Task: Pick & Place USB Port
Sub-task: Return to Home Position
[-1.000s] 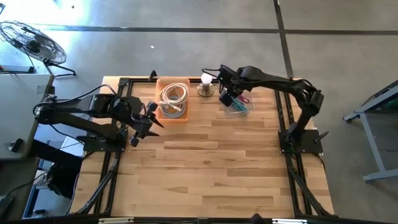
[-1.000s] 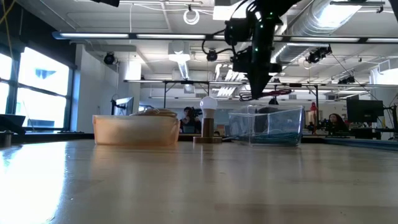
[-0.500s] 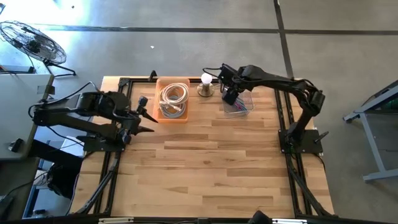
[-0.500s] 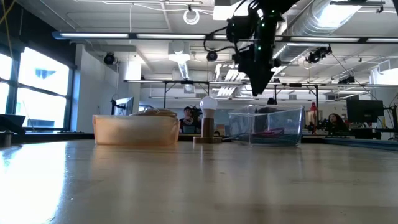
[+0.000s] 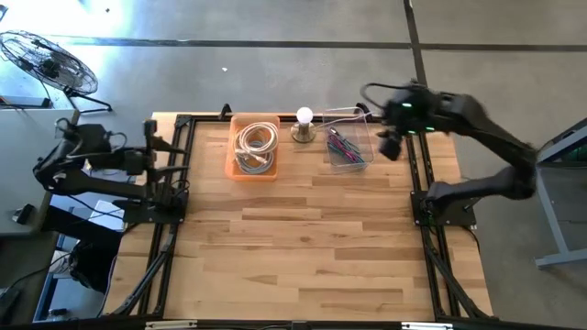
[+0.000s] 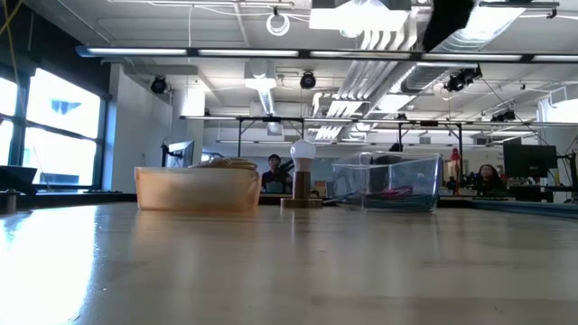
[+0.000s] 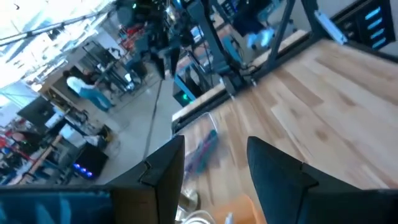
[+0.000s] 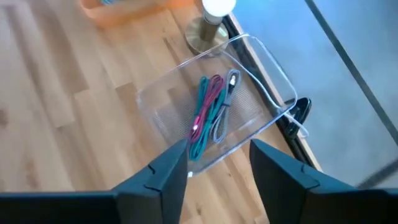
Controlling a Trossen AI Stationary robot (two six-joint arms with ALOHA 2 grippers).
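Note:
A clear plastic box (image 5: 347,147) stands at the table's far right-middle. On its floor lie a teal, a pink and a grey USB cable (image 8: 210,112). An orange tray (image 5: 255,147) to its left holds coiled white cables (image 5: 257,145). My right gripper (image 5: 390,147) hangs open above the table, just right of the box, with nothing between its fingers (image 8: 217,152). My left gripper (image 5: 158,145) is drawn back over the table's left edge, open and empty (image 7: 217,149).
A lamp with a white bulb (image 5: 304,117) stands on a round base between the tray and the box. The wooden table (image 5: 303,238) lies bare from the middle to the near edge. Black rails run along both sides (image 5: 417,183).
My right gripper has opened and let go a pink cable above the clear box; the cable has fallen in among the others. The gripper has then risen and drawn back toward the table's right edge. My left arm has pulled back toward the left edge.

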